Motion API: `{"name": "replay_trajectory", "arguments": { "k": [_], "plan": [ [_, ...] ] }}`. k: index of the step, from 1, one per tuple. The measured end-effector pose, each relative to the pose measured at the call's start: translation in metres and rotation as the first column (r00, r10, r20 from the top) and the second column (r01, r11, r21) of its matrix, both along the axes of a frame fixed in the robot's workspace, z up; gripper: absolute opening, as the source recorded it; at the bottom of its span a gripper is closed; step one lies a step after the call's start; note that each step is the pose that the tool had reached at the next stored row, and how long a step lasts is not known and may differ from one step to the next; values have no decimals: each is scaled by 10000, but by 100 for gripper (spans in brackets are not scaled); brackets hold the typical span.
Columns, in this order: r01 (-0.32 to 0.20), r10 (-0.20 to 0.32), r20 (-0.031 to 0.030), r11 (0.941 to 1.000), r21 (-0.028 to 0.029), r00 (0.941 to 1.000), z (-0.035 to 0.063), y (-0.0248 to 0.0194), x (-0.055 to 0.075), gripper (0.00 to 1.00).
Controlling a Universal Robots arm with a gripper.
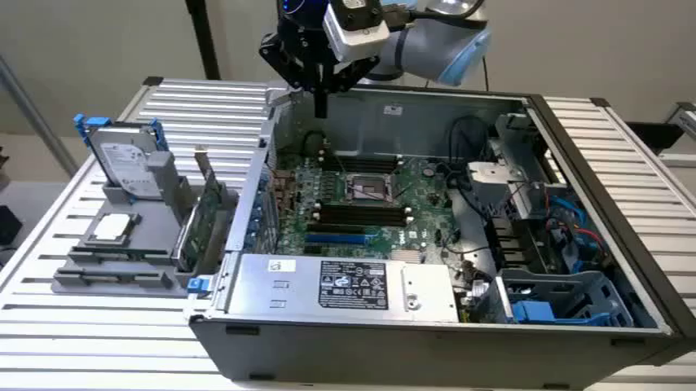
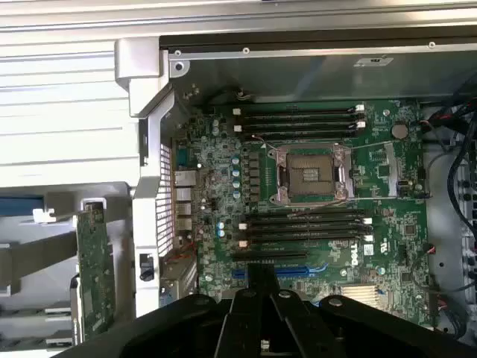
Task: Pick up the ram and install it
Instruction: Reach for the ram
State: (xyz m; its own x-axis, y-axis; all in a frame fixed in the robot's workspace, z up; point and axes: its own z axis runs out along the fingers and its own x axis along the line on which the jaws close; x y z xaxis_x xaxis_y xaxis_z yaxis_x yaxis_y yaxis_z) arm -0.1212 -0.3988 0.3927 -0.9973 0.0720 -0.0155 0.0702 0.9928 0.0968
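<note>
Currently the black two-finger gripper (image 1: 321, 110) hangs above the motherboard in the open grey metal computer case (image 1: 435, 346). Its fingers are pressed together with nothing green visible between them, so I judge it empty. The long, narrow green ram stick sits in none of the black memory slots (image 1: 354, 213) on the green motherboard (image 1: 419, 183), which look bare. Green circuit boards (image 1: 204, 221) stand on edge in the grey plastic rack (image 1: 109, 277) at the exterior view's left. I take the ram to be among them, though I cannot separate it from the larger bracketed card.

That crowding is the main risk: a grasp aimed slightly off could seize the wrong board or pinch two together. Fingers travelling low over the case could clip its wall, and a stick tilted over its slot would jam rather than seat.

The rack also holds an upright silver hard drive with blue rails (image 1: 125, 159) and a flat silver square part (image 1: 114, 228). The case holds the motherboard, a silver labelled power supply (image 1: 348, 285), black cables (image 1: 468, 134) and a blue-grey drive cage (image 1: 544, 309).
</note>
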Motion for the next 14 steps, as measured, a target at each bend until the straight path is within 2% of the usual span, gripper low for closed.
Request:
{"name": "replay_trajectory", "arguments": {
  "k": [11,14],
  "plan": [
    [0,0,0,9999,120,10000,0,0,0,0],
    [-1,1,0,9999,127,10000,0,-15,-14,0]
  ]
}}
